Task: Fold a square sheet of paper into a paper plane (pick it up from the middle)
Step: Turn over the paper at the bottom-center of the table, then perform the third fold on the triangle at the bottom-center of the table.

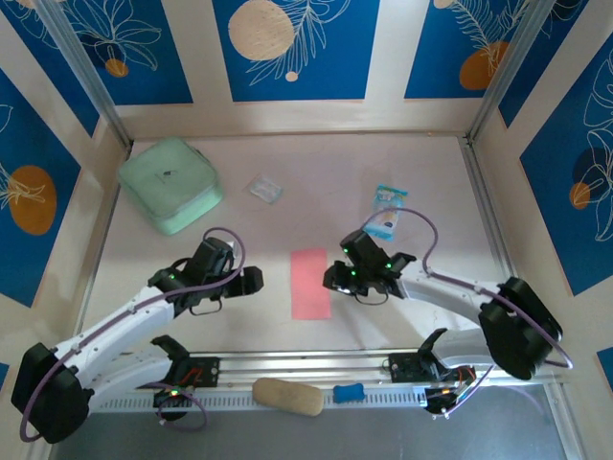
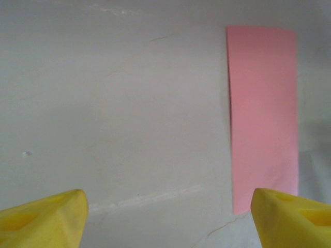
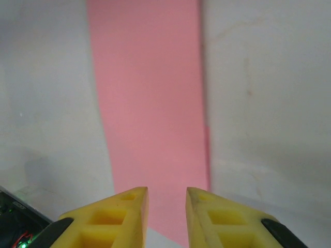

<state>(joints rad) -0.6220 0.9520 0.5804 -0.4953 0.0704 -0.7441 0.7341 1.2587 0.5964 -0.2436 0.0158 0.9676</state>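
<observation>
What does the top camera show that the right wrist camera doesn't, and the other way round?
Top camera adds: the mint-green pouch, clear wrapper, snack packet and left gripper. Right wrist adds, close up: the yellow fingertips of the right gripper, a narrow gap between them, and a sliver of lower layer along one edge of the pink paper. Both: that paper, folded to a narrow strip, flat on the table.

A pale, whitish tabletop (image 1: 326,172) is carrying four things. A mint-green, rounded square pouch (image 1: 170,184) is lying near its far left corner. A small clear wrapper (image 1: 265,188) is sitting to the pouch's right, and a blue-and-white snack packet (image 1: 388,211) is resting farther right. A salmon-pink sheet of paper (image 1: 309,283), showing as a narrow rectangle, is lying flat near the middle.
</observation>
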